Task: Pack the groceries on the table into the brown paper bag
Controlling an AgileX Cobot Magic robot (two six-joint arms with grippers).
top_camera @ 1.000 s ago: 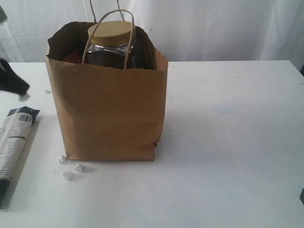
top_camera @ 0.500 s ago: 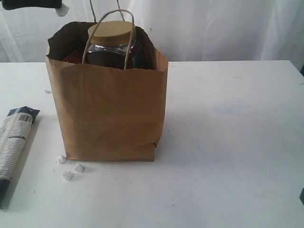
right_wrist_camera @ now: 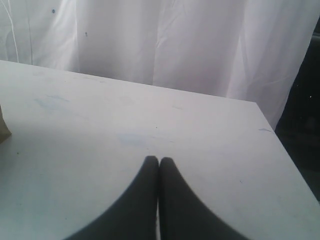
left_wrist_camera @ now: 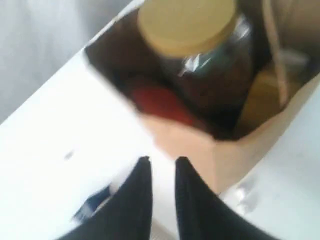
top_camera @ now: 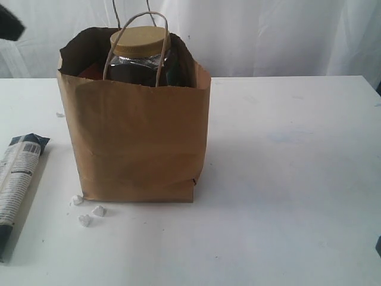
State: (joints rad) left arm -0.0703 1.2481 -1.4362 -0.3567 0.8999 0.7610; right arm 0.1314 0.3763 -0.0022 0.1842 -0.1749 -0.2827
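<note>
The brown paper bag [top_camera: 137, 143] stands upright on the table [top_camera: 286, 167], left of middle. In it, the gold-lidded nut jar [top_camera: 139, 42] rises above the rim, and a red-topped item [left_wrist_camera: 160, 102] lies beside the jar [left_wrist_camera: 192, 30]. A long blue-white package [top_camera: 15, 179] lies at the table's left edge. Three white lumps [top_camera: 84, 220] sit by the bag's front left corner. My left gripper [left_wrist_camera: 162, 160] hovers high, outside the bag's [left_wrist_camera: 200, 145] left rim, its jaws a little open and empty. My right gripper [right_wrist_camera: 159, 159] is shut and empty over bare table.
White curtains hang behind the table. One small white scrap [top_camera: 59, 114] lies left of the bag. The table's right edge [right_wrist_camera: 280, 150] drops off beside my right gripper. Only a dark tip of the left arm [top_camera: 9, 22] shows at the exterior view's top left corner.
My left gripper rose from the table's left side to above bag height, then drew left. Its jaws parted slightly. The white bit at its tip half a second ago no longer shows.
</note>
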